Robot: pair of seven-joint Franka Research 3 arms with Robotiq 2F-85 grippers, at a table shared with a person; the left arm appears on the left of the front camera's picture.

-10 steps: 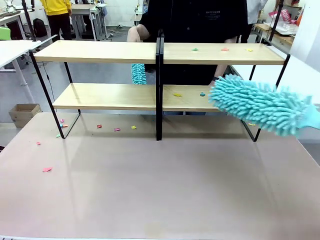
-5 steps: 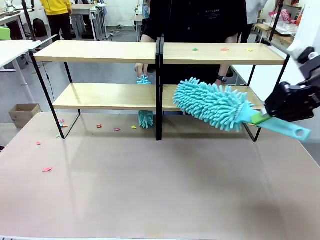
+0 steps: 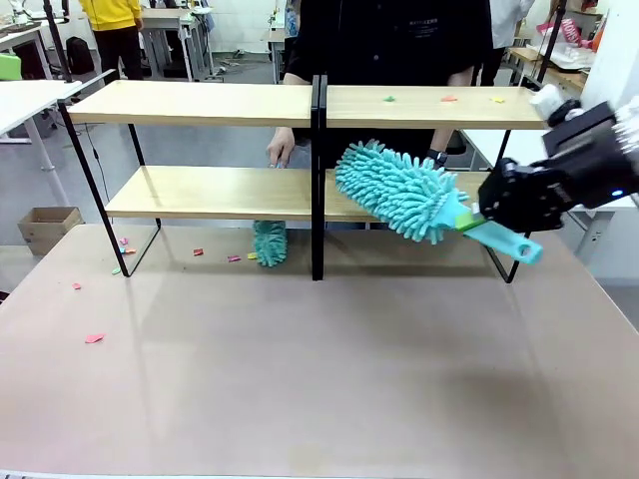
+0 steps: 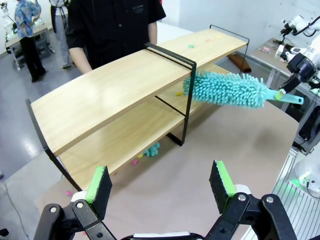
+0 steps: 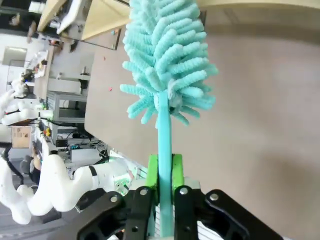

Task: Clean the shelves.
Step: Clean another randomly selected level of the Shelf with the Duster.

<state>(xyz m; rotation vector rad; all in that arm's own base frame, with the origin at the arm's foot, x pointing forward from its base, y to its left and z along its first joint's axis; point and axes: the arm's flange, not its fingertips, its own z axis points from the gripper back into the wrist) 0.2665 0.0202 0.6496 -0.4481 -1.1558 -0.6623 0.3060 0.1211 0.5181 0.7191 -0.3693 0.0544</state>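
Your right tool [image 5: 165, 172] is clamped narrow on the flat handle [image 3: 509, 242] of a teal duster [image 3: 399, 190], with the green pads pressed on both sides of it. From that tool the fluffy head points toward 10 o'clock. The free end of the handle sticks out toward 4 o'clock. The head lies in front of the lower board, just right of the black centre post [image 3: 319, 180]. You cannot tell whether its fibres touch the wood.

Your left tool [image 4: 160, 177] stands wide open above the tabletop [image 3: 319, 379], holding nothing and touching nothing.

The shelves [image 3: 200, 103] stand across the far part of the tabletop, at 12 o'clock in the front view, running from about 10 o'clock to 2 o'clock.

Counting what you have:
- **Rack:** one, with two tiers of boards.
- **Tools:** two.
- **Dusters:** two. The second duster [image 3: 268, 242] is a smaller teal one hanging below the lower board, just left of the post, with its tip at the tabletop.
- **Person:** a person's hand [image 3: 282, 152] sits above it, behind the rack.
- **Paper scraps on the rack:** three paper scraps [image 3: 449, 98] lie on the top board's right half, toward 1 o'clock.
- **Paper scraps on the tabletop:** more are scattered toward 9 and 10 o'clock, too small to count surely.
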